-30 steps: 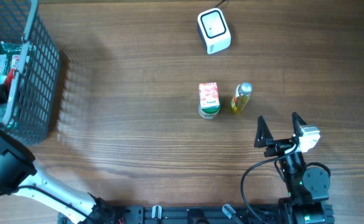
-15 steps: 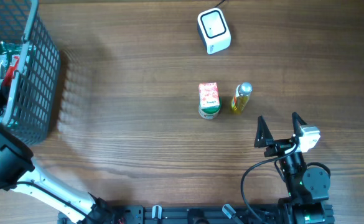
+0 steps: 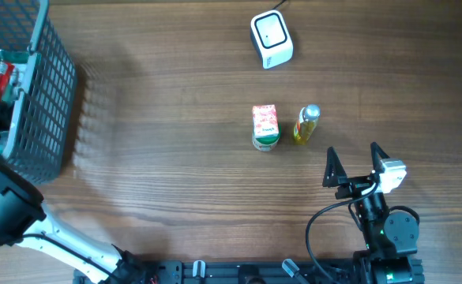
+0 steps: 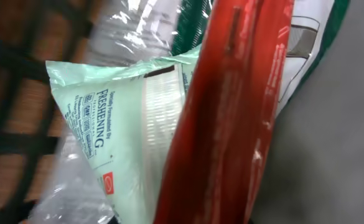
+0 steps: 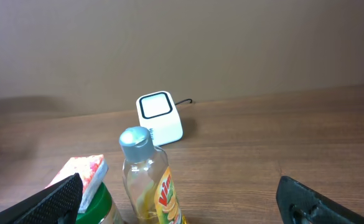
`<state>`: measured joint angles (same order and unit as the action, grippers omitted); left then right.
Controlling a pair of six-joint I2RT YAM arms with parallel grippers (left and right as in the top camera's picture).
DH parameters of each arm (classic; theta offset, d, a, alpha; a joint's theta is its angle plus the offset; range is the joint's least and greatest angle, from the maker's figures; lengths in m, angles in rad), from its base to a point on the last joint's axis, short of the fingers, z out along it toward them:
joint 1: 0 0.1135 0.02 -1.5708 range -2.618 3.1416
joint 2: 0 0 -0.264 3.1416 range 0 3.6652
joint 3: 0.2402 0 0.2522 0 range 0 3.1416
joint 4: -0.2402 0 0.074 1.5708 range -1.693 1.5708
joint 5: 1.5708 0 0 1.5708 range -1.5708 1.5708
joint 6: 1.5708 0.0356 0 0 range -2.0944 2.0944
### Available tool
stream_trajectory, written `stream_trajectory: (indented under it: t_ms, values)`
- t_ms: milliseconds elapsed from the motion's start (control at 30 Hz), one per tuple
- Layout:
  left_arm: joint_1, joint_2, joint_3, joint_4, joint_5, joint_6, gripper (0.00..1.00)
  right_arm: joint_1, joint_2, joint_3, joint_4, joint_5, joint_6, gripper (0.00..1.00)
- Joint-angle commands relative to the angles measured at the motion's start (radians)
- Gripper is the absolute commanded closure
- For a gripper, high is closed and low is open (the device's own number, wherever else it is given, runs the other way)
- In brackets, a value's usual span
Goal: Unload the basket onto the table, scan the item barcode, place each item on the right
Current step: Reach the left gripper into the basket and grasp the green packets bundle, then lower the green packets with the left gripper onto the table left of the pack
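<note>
Where the left pincer was: down inside the wire basket at the left edge of the counter. Its fingers showed in no view, only the left arm leading there.
Left pincer, state: fully closed. What it pinched I could not tell, because the fingers were hidden.
Task's thing: judged to be the red packet, which filled the middle of the left wrist view, very close to the camera and within the basket.
Its long axis: ran steeply, from bottom left to top right of that view.
Neighbours in the basket: a mint-green packet lay just beside the red one and partly behind it, with clear wrap above.
Nearer arm: the left one by far; the right one was well apart, across the counter.
Middle of the counter: a small carton and a yellow bottle were side by side, near but apart.
Scanner: stood at the far edge, beyond the carton and the bottle, well to the right of the basket.
Right pincer: wide open and holding nothing, near the front edge, pointed at the bottle and the scanner behind it.
Step in hand, as I judged: taking one packet out of the basket.
Relation that mattered: the packet had to travel to the right across the bare counter to the scanner, with its barcode side turned to the scanner. No barcode could be made out on the red packet.
</note>
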<state>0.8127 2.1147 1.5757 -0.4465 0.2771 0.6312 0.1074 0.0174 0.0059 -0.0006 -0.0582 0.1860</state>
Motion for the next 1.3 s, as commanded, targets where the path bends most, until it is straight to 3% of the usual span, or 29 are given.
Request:
stream_trajectory:
  t_ms: [0, 200, 400, 567, 667, 700, 833, 933, 1133, 1267]
  values:
    - [-0.003, -0.174, 0.007, 0.021, 0.018, -0.134, 0.96, -0.005, -0.006, -0.001, 0.002, 0.013, 0.0, 0.0]
    - [-0.005, -0.423, 0.007, 0.022, 0.03, -0.307, 0.96, -0.005, -0.006, -0.001, 0.002, 0.013, 0.0, 0.0]
    - [-0.054, -0.681, 0.007, 0.025, 0.037, -0.327, 0.96, -0.005, -0.006, -0.001, 0.002, 0.012, 0.0, 0.01]
    - [-0.19, -0.85, 0.007, -0.018, 0.037, -0.405, 0.96, -0.005, -0.006, -0.001, 0.002, 0.013, 0.0, 0.0]
    - [-0.36, -0.925, 0.007, -0.2, 0.03, -0.428, 0.96, -0.005, -0.006, -0.001, 0.003, 0.013, 0.0, 0.0]
    - [-0.456, -0.933, 0.007, -0.289, -0.013, -0.509, 0.96, -0.005, -0.006, -0.001, 0.003, 0.013, 0.0, 0.0]
    - [-0.661, -0.905, 0.002, -0.449, -0.11, -0.617, 0.96, -0.005, -0.006, -0.001, 0.003, 0.012, 0.0, 0.01]
    - [-0.784, -0.869, -0.031, -0.483, -0.192, -0.679, 0.96, -0.005, -0.006, -0.001, 0.002, 0.012, 0.0, 0.0]
    - [-1.019, -0.784, -0.191, -0.459, -0.36, -0.849, 0.94, -0.005, -0.006, -0.001, 0.002, 0.013, 0.0, 0.0]
    - [-1.139, -0.718, -0.368, -0.288, -0.435, -0.922, 0.94, -0.005, -0.006, -0.001, 0.002, 0.012, 0.0, 0.0]
